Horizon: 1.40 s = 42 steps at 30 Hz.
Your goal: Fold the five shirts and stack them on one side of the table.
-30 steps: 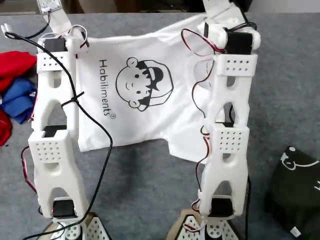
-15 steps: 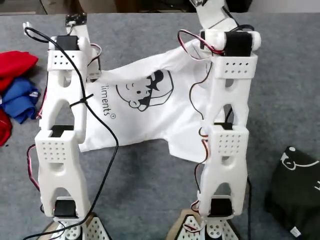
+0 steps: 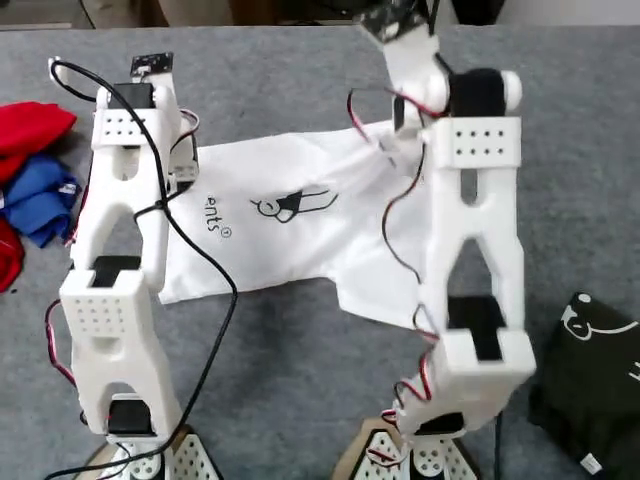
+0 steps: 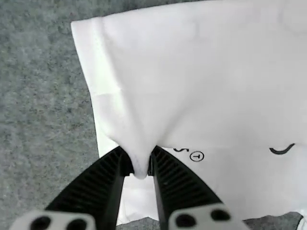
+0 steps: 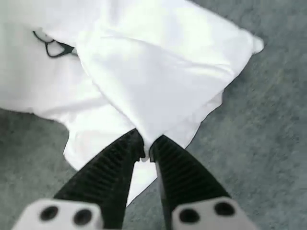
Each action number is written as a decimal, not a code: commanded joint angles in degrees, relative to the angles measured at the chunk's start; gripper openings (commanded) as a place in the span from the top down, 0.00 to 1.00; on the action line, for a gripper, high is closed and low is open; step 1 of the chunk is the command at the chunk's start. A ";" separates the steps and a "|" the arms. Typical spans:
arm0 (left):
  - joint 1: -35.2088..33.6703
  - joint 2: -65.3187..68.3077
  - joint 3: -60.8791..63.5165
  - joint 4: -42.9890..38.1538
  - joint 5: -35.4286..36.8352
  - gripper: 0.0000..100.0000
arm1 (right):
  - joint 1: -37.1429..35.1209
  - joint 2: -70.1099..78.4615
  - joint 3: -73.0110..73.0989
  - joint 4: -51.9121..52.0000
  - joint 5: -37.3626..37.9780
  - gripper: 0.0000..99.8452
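A white shirt (image 3: 290, 225) with a black print lies in the middle of the grey table, its far edge folded over toward the near side so only part of the print shows. My left gripper (image 4: 139, 167) is shut on a pinch of the white shirt (image 4: 192, 86) at its left far corner. My right gripper (image 5: 146, 148) is shut on the white shirt (image 5: 158, 76) at its right far corner. In the high view the left arm (image 3: 125, 200) stands over the shirt's left edge and the right arm (image 3: 470, 200) over its right side.
A pile of red cloth (image 3: 30, 125) and blue cloth (image 3: 35, 195) lies at the table's left edge. A dark shirt (image 3: 595, 380) with a white print sits at the near right. The grey table (image 3: 290, 370) shows bare between the arm bases.
Both grippers have pulled the shirt's far edge toward the near side, folding it over the print. The right arm's upper part has swung nearer and to the right.
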 commanded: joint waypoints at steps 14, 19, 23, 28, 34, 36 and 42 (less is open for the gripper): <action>0.00 -36.62 53.98 -28.92 -3.96 0.98 | 7.78 -44.44 53.05 -9.76 5.54 1.00; 0.18 -36.62 57.76 -29.01 -6.33 0.98 | 14.02 -48.31 56.92 -7.47 11.43 1.00; -0.09 -36.62 59.69 -30.24 -6.42 0.98 | 14.99 -50.86 61.32 -5.80 14.51 1.00; 0.18 -36.62 62.68 -34.73 -6.42 0.98 | 12.70 -54.46 66.95 -7.47 14.68 1.00; -0.18 -36.62 63.03 -36.13 -6.33 0.98 | 8.84 -54.90 70.64 -8.62 14.68 1.00; -0.70 -36.53 63.03 -36.48 -6.33 0.98 | 9.01 -54.90 72.48 -10.37 14.95 1.00; 0.00 -36.53 63.03 -37.27 -6.42 0.98 | 9.10 -54.90 75.56 -15.21 14.95 1.00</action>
